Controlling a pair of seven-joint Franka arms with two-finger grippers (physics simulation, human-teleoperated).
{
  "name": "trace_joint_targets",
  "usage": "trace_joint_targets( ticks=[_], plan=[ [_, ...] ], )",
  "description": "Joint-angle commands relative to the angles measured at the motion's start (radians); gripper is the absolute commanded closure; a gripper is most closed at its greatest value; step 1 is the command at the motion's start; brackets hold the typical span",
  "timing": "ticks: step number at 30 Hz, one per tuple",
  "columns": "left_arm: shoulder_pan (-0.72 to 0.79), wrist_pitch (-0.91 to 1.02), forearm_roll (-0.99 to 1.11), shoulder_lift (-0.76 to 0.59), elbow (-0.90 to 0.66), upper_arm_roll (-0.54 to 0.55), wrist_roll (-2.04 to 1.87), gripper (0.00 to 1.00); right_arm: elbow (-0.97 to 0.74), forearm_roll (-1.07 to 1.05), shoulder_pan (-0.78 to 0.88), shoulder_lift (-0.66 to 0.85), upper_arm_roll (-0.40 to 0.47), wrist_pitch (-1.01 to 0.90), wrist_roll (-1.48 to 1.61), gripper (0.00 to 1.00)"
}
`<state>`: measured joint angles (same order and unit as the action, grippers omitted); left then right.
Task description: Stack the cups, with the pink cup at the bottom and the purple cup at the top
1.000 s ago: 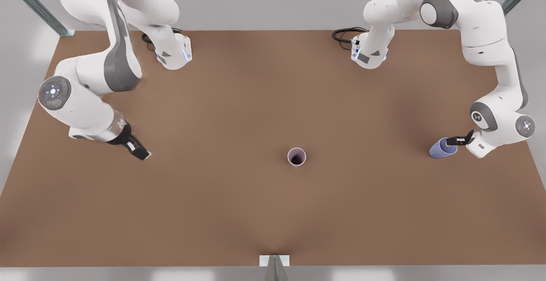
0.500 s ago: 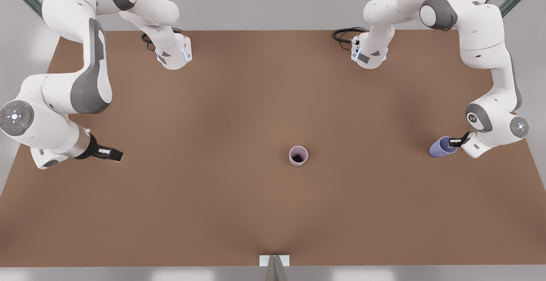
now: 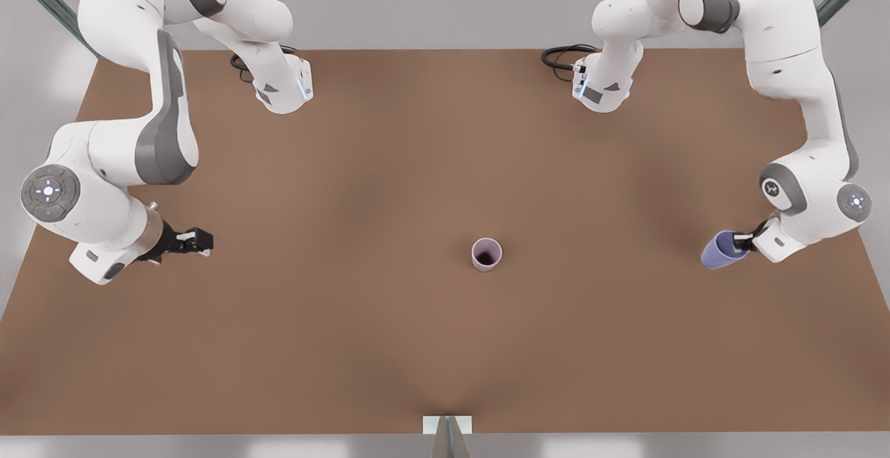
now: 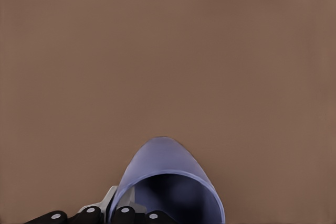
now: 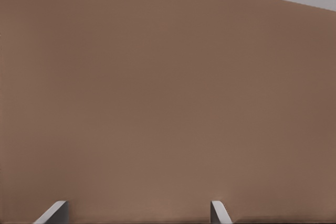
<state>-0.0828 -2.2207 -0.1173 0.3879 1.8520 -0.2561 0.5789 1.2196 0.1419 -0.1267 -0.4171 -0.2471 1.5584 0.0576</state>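
Left claw [image 3: 745,241] grips purple cup [image 3: 720,250], tilted further; right claw [image 3: 201,241] wide, shifted inward.

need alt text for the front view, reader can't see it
On a brown table, the left gripper, at the front view's right, holds a tilted bluish-lavender tapered cup by its rim. A pale mauve-pink tapered cup stands upright near the table's middle, and the right gripper waits open at the front view's left.

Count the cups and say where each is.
2. The pink cup stands upright mid-table; the purple cup is tilted in the left tool at the front view's right.
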Motion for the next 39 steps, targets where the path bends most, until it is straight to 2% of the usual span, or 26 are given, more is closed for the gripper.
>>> trace_joint_targets(
  ticks=[1,4,6,8,12,14,18,29,39],
  plan=[
    [0.095,0.121,0.001,-0.041,-0.034,0.008,-0.278,0.79,-0.002,-0.025,0.002,0.000,0.002,-0.046,-0.228,0.00],
    [0.245,0.263,0.013,-0.043,-0.134,0.008,-0.441,0.79,0.000,-0.028,0.007,0.003,0.002,-0.046,-0.242,0.00],
    [0.336,0.268,0.011,-0.037,-0.137,0.009,-0.514,0.79,-0.002,-0.030,0.007,0.004,0.000,-0.046,-0.240,0.00],
    [0.362,0.271,0.011,-0.004,-0.169,0.101,-0.717,0.79,0.000,-0.030,0.004,0.004,0.000,-0.043,-0.243,0.00],
    [0.518,0.365,0.013,0.117,-0.356,0.107,-0.976,0.79,0.001,-0.033,0.002,0.004,-0.004,-0.047,-0.315,0.00],
    [0.580,0.452,0.013,0.195,-0.502,0.107,-1.107,0.79,0.000,-0.031,0.002,0.004,-0.004,-0.049,-0.305,0.00],
    [0.640,0.464,-0.001,0.229,-0.586,0.110,-1.284,0.79,0.000,-0.031,0.002,0.004,-0.004,-0.049,-0.311,0.00],
    [0.727,0.414,-0.059,0.244,-0.590,0.129,-1.357,0.79,0.003,-0.031,-0.001,0.004,-0.004,-0.052,-0.305,0.00],
    [0.726,0.411,-0.054,0.256,-0.554,0.129,-1.343,0.79,0.003,-0.031,-0.001,0.004,-0.004,-0.050,-0.305,0.00]
  ],
)
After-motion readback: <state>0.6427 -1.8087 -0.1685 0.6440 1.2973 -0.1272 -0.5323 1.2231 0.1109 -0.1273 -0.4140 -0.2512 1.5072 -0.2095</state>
